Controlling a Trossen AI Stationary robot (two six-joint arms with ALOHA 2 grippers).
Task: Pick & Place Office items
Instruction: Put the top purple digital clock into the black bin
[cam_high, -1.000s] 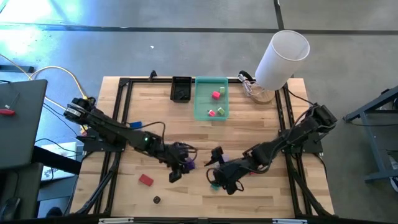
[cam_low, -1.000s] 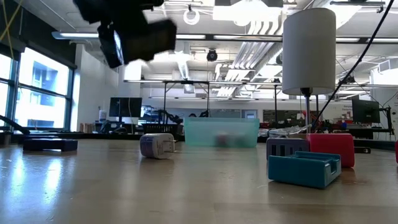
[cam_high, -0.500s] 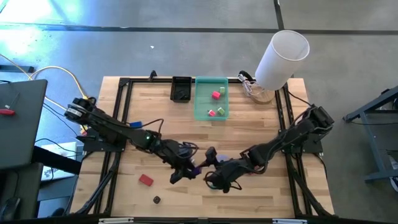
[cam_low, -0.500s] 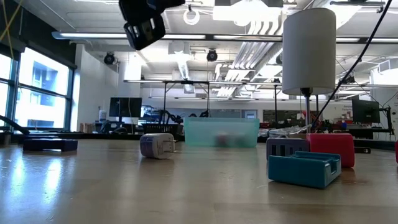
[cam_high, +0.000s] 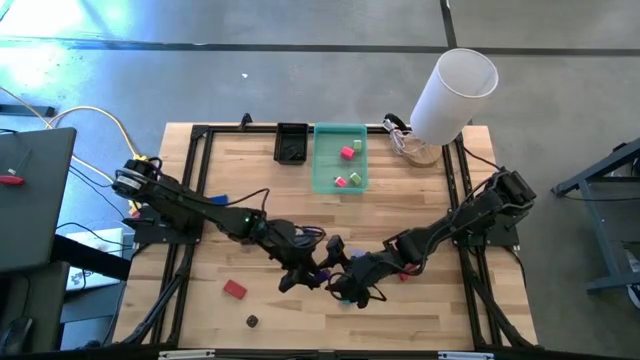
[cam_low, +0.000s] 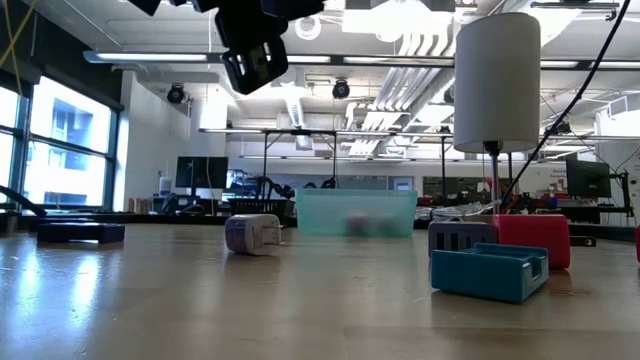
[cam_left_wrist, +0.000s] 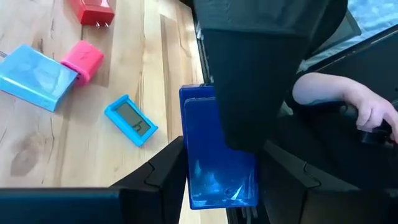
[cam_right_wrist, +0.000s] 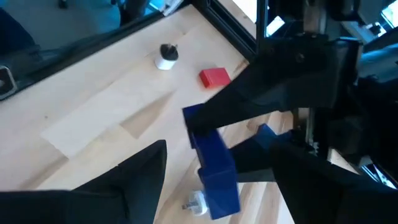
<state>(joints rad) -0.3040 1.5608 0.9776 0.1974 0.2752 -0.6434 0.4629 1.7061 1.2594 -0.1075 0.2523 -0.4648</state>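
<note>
A dark blue block (cam_left_wrist: 211, 168), one of the office items, hangs above the table's middle. My left gripper (cam_high: 315, 272) is shut on it. My right gripper (cam_high: 340, 277) faces it from the right, open. Its fingers (cam_right_wrist: 134, 177) stand on either side of the block's free end (cam_right_wrist: 214, 171), with bare wood showing between. The green tray (cam_high: 322, 172) at the far edge holds pink and green pieces. A red block (cam_high: 234, 289) and a small black piece (cam_high: 252, 321) lie near the front left. My left gripper pinches the blue block's two long sides (cam_left_wrist: 189, 180) between its two fingers, which come at it slanting down from the table's left. The block is lifted clear of the table and sticks out past the fingertips toward my right gripper.
A small black tray (cam_high: 291, 143) sits left of the green tray, and a big white cylinder (cam_high: 455, 85) at the far right corner. A teal block (cam_low: 490, 272), a red block (cam_low: 533, 240) and a white plug (cam_low: 252, 234) lie on the table. A person's hand (cam_left_wrist: 357, 109) shows beyond the table.
My left gripper has carried the blue block toward the table's right and tipped up toward level. My right gripper has come left toward it and rolled, so the two now meet over the table's middle.
</note>
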